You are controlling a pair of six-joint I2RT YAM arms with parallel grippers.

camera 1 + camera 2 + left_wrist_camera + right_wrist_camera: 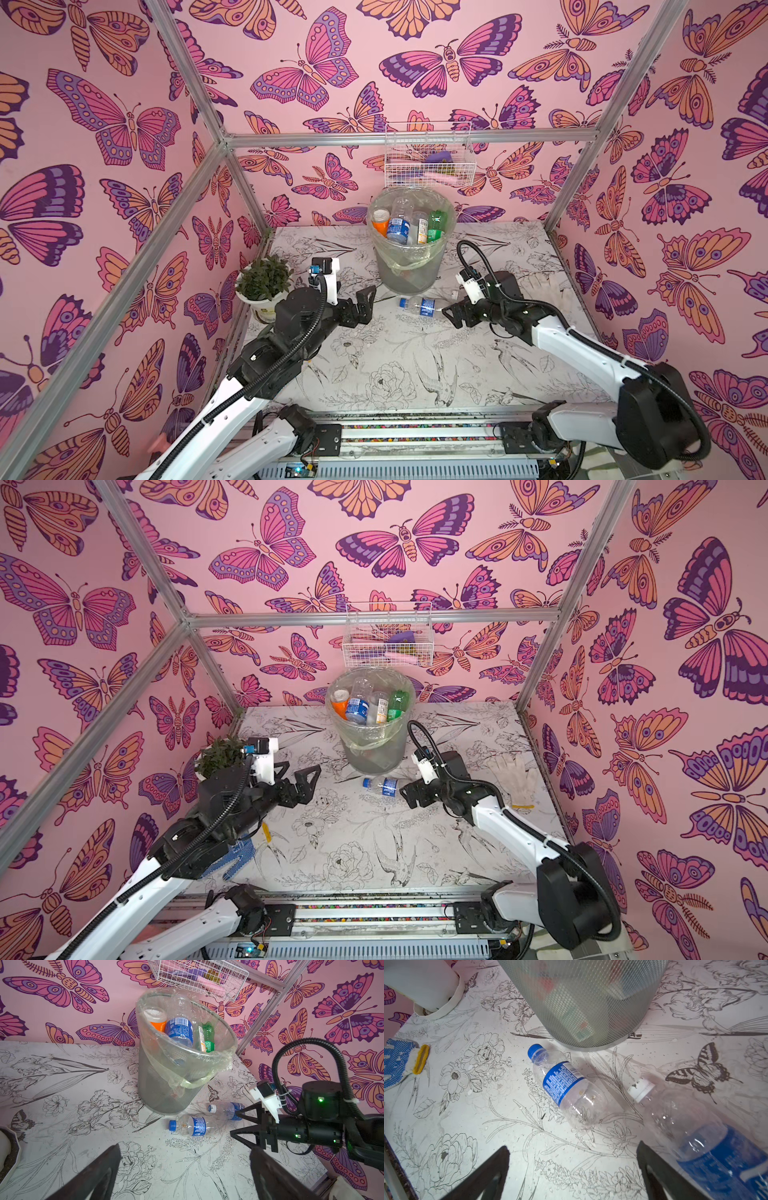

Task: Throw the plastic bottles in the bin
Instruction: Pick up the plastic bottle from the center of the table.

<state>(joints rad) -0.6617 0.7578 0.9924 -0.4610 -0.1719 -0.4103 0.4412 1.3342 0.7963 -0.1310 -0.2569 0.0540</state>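
Two blue-labelled bottles (pixel 193 1126) lie beside the bin (pixel 162 1088).

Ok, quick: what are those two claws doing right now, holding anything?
Left gripper: open, holding nothing.
Right gripper: open, holding nothing, close by the white-capped bottle.

Floral tbl (pixel 374 353), bin (pixel 409 270), 2 btls (pixel 566 1086), pot (pixel 264 305), gloves (pixel 513 777)

Bin (pixel 409 266) holding bottles (pixel 398 228), blue-labelled bottle (pixel 420 306) on table (pixel 395 357), right claw (pixel 449 318) beside it
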